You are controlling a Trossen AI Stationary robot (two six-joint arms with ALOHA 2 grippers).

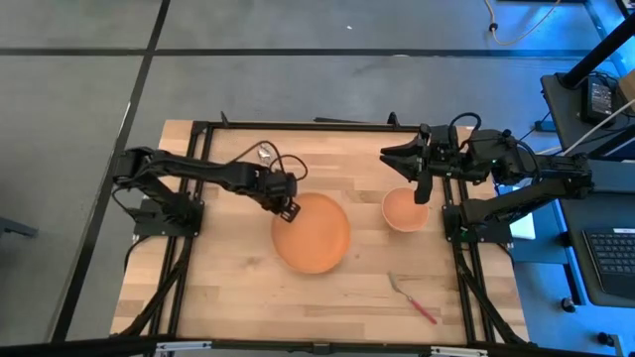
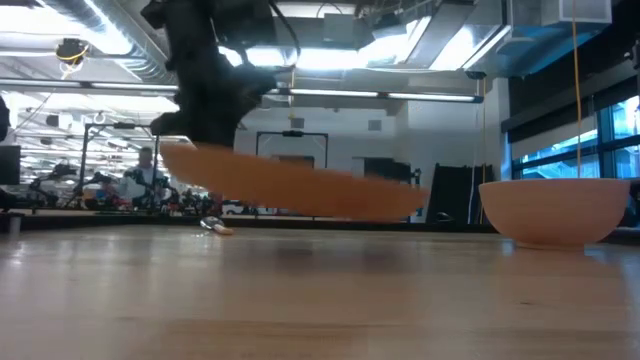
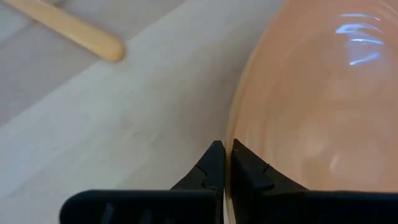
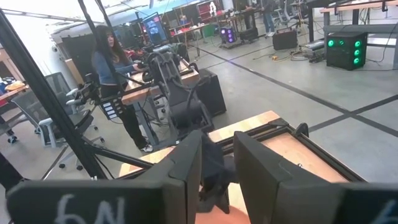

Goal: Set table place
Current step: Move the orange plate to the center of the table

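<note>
Wooden planks in a black metal frame form the worktop (image 1: 228, 297), seen from above with a dark robot arm at each side.

An orange plate (image 1: 312, 233) sits near the middle, tilted in the level view: its edge on the left arm's side is lifted off the wood while the opposite edge dips low. The left tool (image 1: 288, 205) is clamped on that raised rim, its two fingers (image 3: 213, 167) pinched together with the plate's edge between them.

A pale-orange bowl (image 1: 404, 210) stands upright on the worktop to the plate's right, apart from it. The right tool (image 1: 422, 188) hangs above the bowl's far rim, fingers (image 4: 264, 165) parted and holding nothing.

A red-handled fork (image 1: 415, 300) lies near the front edge, on the right arm's side, well apart from the plate. A wooden-handled spoon (image 1: 266, 153) lies near the back edge, behind the left arm.

Beyond the worktop, a person (image 4: 117, 74) stands at a desk in the room.
</note>
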